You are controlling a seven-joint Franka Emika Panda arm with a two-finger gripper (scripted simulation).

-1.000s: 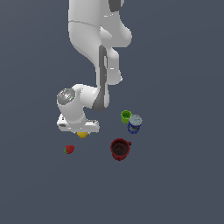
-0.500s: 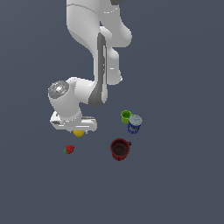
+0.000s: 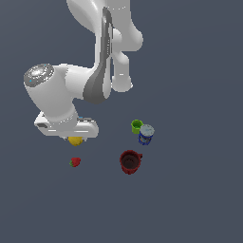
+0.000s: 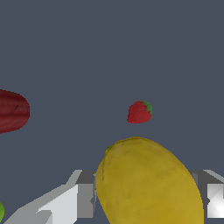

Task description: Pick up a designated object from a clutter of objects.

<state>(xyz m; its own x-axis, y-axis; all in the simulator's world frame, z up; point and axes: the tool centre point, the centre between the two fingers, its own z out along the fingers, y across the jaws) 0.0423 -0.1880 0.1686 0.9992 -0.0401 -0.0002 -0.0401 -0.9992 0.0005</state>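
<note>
jaws: gripper (image 4: 144, 205) is sitting with one finger (image 4: 65, 203) on each side of the yellow lemon-like ball (image 4: 146, 181); looks like gripping, as the ball has risen with the hand.
target: ball (image 3: 75, 140) is showing just under the hand, left of centre in the exterior view.
progress: reach looks done; the ball is off the surface (image 3: 190, 199). Lift already under way.
clearance: strawberry (image 3: 75, 162) is lying just below it; dark red mug (image 3: 129, 162), green cup (image 3: 136, 126), blue-and-white can (image 3: 146, 135) are sitting well apart at centre right. Straight up looks free.
</note>
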